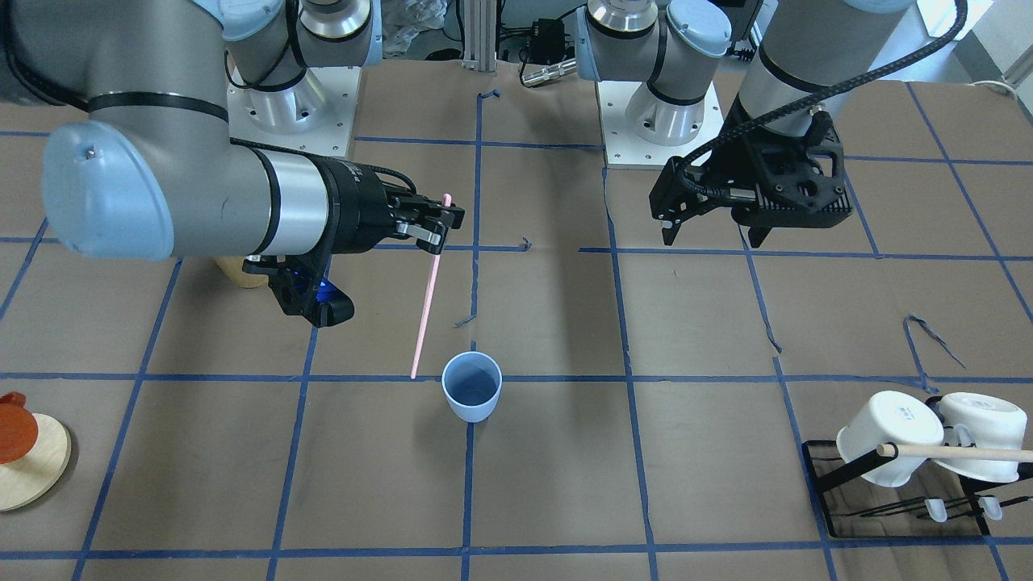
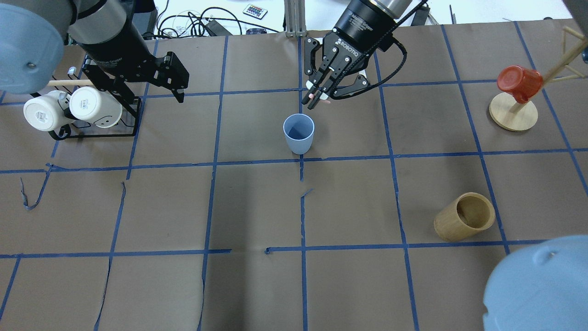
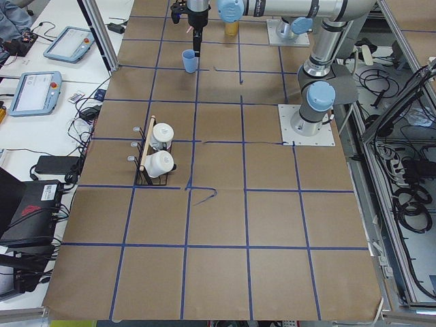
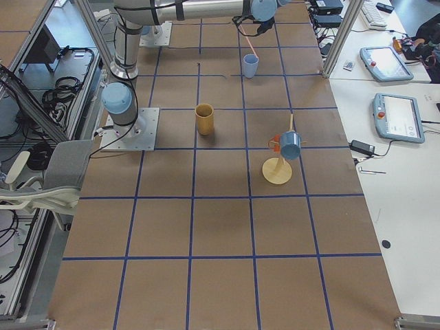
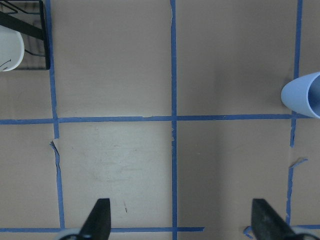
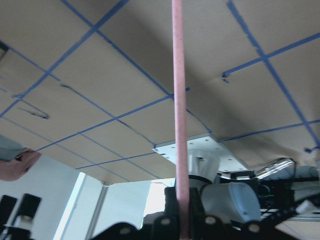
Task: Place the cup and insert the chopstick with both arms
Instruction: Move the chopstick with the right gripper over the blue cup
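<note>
Grips pink chopstick (image 1: 426, 298) near its top end in right gripper (image 1: 434, 226), fingers closed tight on it. Hangs it tilted, lower tip just beside blue cup (image 1: 472, 387), outside the rim. Shows cup upright on table (image 1: 565, 476), near centre, at a tape crossing. Holds left gripper (image 1: 714, 234) spread wide with nothing in it, well apart from cup. Shows wooden cup (image 2: 464, 217) standing upright.

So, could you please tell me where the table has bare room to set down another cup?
The squares on the robot's side of the blue cup, between the mug rack and the bamboo cup, are bare. It is crowded right beside the blue cup, where the right gripper holds the chopstick, and by the wooden stand.
</note>
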Tool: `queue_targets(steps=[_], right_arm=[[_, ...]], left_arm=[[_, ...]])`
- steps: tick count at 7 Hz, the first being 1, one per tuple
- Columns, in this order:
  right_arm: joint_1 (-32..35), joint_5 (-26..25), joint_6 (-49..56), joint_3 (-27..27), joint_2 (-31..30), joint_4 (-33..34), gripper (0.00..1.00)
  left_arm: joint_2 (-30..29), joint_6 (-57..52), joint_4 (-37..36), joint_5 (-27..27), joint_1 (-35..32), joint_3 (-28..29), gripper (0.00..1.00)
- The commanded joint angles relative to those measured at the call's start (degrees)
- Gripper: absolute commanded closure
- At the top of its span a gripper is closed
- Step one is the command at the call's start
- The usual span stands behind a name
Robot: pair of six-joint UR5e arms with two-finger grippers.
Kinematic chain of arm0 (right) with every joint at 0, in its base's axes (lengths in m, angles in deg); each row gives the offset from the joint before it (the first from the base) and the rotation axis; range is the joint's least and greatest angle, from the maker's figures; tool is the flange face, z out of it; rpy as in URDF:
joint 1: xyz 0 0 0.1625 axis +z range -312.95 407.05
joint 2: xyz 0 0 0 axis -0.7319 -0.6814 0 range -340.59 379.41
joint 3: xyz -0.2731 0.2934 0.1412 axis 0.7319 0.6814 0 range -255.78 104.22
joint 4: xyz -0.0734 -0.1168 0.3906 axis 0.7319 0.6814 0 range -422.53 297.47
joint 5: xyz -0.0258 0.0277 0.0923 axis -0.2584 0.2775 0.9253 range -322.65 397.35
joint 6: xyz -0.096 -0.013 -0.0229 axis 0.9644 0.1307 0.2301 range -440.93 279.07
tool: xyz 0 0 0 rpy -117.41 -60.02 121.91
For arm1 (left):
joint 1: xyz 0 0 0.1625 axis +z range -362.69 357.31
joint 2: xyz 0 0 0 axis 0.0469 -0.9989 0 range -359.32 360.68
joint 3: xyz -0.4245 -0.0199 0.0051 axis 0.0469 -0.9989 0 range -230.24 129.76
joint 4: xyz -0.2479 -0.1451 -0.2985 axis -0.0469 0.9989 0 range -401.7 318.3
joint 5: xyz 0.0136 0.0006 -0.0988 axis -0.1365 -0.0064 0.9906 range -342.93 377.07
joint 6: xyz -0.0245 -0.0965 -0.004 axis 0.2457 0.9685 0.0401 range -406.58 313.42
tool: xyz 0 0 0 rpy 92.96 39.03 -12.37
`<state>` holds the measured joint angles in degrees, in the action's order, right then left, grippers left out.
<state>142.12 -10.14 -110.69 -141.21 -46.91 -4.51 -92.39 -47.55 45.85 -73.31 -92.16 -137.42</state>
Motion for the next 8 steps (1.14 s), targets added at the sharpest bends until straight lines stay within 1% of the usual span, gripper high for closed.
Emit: queue_targets(steps=[1, 3, 4, 5, 6, 8], right_arm=[[0.0, 10.1, -2.3, 0.1, 2.4, 2.5, 1.0], [-0.1, 11.6, -2.2, -2.8, 3.5, 3.4, 1.0], [-0.2, 14.0, -2.8, -5.0, 3.4, 3.2, 1.0], [-0.2, 14.3, -3.1, -7.0, 3.1, 3.1, 1.0], [-0.2, 16.6, -5.0, -8.0, 3.1, 3.0, 1.0], [-0.2, 16.9, -7.0, -9.4, 2.9, 2.7, 1.0]], left_arm=[[-0.1, 0.1, 0.0, -0.1, 0.0, -0.1, 0.0], [-0.2, 0.3, 0.0, 0.0, 0.0, -0.2, 0.0], [-0.2, 0.3, 0.0, 0.0, 0.0, -0.2, 0.0], [-0.2, 0.2, 0.0, 0.0, 0.0, -0.3, 0.0], [-0.3, 0.2, 0.0, 0.0, 0.0, -0.2, 0.0], [-0.3, 0.1, 0.0, 0.0, 0.0, -0.2, 0.0]])
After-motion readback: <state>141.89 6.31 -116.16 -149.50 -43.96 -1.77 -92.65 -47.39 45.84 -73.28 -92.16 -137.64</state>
